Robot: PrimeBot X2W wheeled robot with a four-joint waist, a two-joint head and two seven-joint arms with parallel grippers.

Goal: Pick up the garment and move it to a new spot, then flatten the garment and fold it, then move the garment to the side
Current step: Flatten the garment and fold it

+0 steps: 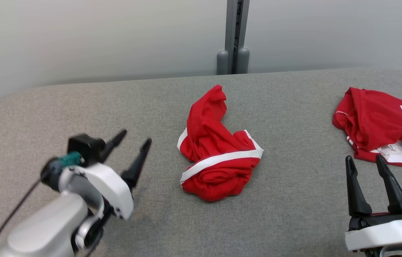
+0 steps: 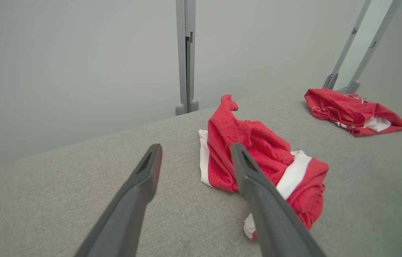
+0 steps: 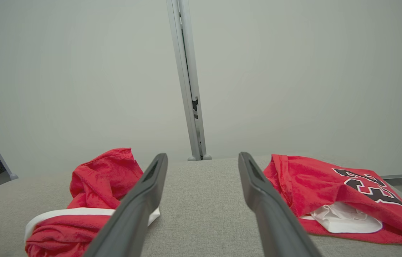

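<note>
Grey cushion (image 1: 293, 200) bears crumpled garment (image 1: 218, 157); numbered jersey (image 1: 379, 121) (also red) lies apart.

free: grey surface (image 1: 293, 200) around garment (image 1: 218, 150) | obstacle: jersey (image 1: 379, 125) far right

Lighting's soft, even and fairly bright. The crumpled red-and-white fabric garment (image 1: 218, 157) only drops a thin faint shadow along its near edge onto the grey fabric-covered desk (image 1: 293, 214). Left of the garment, the black-fingered left hand (image 1: 136, 136) is smeared with blur. Wrist views bend: grey metal posts (image 2: 330, 81) right of the garment lean over.
</note>
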